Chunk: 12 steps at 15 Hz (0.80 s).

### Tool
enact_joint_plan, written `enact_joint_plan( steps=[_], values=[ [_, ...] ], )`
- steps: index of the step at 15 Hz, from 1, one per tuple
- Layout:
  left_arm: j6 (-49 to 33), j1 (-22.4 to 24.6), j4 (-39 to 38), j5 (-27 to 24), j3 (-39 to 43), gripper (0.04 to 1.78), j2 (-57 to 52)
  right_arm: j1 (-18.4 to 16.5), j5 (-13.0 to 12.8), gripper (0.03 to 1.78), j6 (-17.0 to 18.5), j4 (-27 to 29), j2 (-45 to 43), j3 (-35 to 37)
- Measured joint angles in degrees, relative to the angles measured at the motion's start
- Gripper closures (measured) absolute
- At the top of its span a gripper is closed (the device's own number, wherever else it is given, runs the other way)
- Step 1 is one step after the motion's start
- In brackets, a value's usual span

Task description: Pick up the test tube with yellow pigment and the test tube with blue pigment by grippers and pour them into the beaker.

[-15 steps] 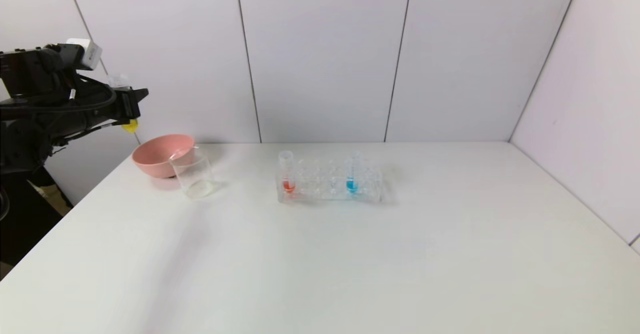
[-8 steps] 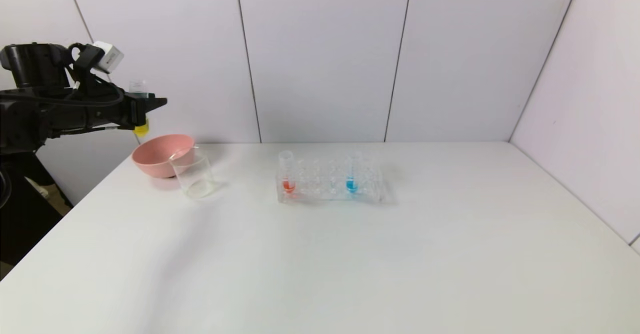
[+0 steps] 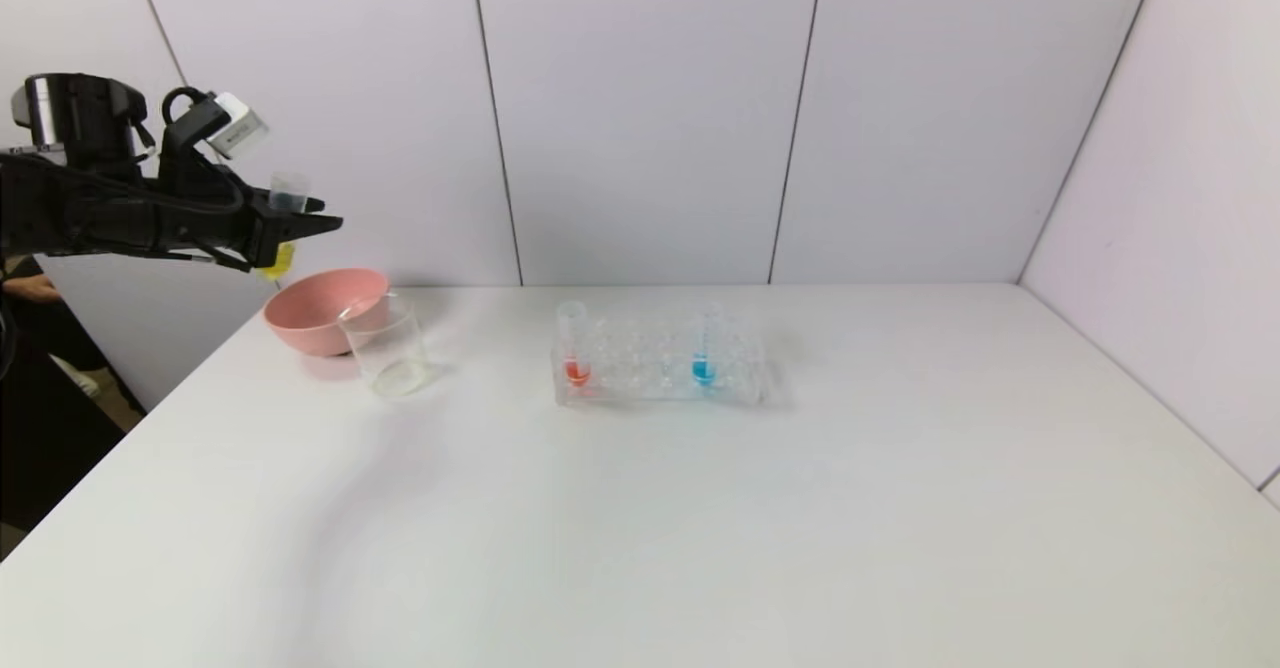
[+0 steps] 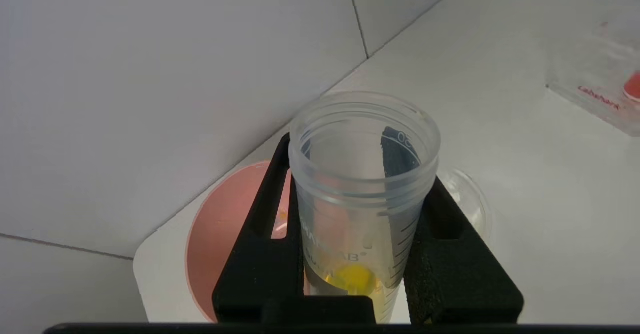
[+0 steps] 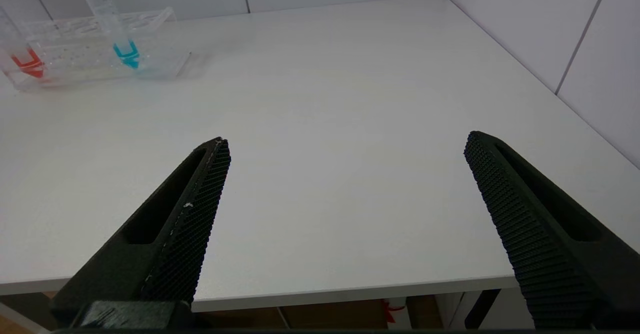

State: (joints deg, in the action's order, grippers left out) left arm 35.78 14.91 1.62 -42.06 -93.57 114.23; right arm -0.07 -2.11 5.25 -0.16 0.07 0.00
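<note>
The left gripper point(image 3: 290, 225), at the frame's upper left above the pink bowl point(image 3: 322, 310), has its fingers point(image 4: 265, 254) clamped on the test tube with yellow pigment point(image 4: 362, 209), held nearly upright, mouth up and yellow tip down.

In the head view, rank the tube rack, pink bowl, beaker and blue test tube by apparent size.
1. Tube rack, clearly widest.
2. Pink bowl.
3. Beaker; it stands nearer the camera than the bowl, so this gap is unsure.
4. Blue test tube.
</note>
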Motion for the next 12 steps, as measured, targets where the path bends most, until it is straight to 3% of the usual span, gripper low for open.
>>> enact_joint_plan(
  steps=[6, 12],
  values=[
    [15.7, 1.7, 23.1, -1.9, -10.9, 1.28, 3.0, 0.0, 0.0, 0.10, 0.0, 0.0, 0.0, 0.0],
    [25.1, 2.5, 34.3, -1.9, -19.6, 1.28, 7.1, 0.0, 0.0, 0.10, 0.0, 0.0, 0.0, 0.0]
  ],
)
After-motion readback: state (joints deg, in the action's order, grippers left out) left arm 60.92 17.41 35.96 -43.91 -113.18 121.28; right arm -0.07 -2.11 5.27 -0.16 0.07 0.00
